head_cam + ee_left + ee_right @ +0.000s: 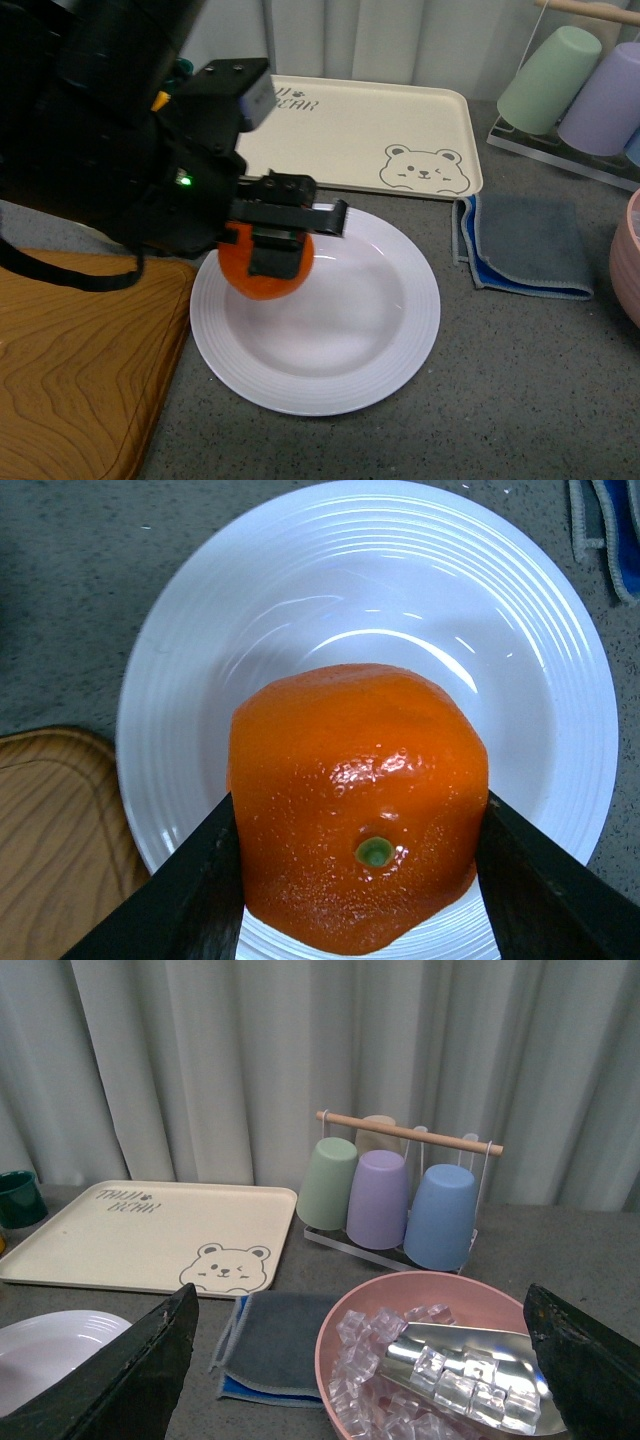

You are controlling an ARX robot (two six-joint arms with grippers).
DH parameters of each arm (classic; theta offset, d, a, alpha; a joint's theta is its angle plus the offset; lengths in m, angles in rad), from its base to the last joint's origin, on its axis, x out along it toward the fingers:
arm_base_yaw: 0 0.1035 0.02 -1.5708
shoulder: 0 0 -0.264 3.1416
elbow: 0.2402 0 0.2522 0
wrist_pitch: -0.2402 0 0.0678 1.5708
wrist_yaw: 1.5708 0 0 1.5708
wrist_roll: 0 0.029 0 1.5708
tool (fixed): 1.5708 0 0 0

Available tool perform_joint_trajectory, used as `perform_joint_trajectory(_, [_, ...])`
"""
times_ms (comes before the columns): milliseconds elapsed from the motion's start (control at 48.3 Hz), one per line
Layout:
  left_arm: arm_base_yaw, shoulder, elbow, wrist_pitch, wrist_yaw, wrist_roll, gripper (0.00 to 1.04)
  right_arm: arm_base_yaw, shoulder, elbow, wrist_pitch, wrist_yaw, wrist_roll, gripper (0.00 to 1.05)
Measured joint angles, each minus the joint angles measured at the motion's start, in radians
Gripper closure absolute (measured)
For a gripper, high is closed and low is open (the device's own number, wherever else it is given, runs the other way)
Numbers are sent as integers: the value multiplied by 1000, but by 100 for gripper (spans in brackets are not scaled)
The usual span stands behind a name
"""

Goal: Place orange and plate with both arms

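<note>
The bright orange hangs over the left inner part of the white ribbed plate, held by my left gripper, which is shut on it. In the left wrist view the orange fills the space between both black fingers, its green stem dot facing the camera, with the plate right beneath. Whether the orange touches the plate I cannot tell. My right gripper stands open and empty, off the front view, above a pink bowl; the plate's edge shows beside it.
A wooden board lies left of the plate. The beige bear tray sits behind it. A folded grey-blue cloth lies to the right. A pink bowl of ice with a metal scoop, and a cup rack, stand at the right.
</note>
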Motion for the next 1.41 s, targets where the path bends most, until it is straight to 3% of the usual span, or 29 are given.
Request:
perform_joint_trajectory(269, [-74,115,68,24,-17,-13,50,0,0,0,0,0,0,9])
perform_joint_trajectory(725, [-87,241,145,24,-41,-2,50,0,0,0,0,0,0,9])
perform_joint_trajectory(973, [-72,236,144,26,-37,0,5,0,0,0,0,0,0,9])
perform_joint_trajectory(1325, [46,56,53,106,-63,-55,7,0,0,0,0,0,0,9])
perform_joint_trajectory(1408, [68,21,27,147,-109,-49,8,0,0,0,0,0,0,9])
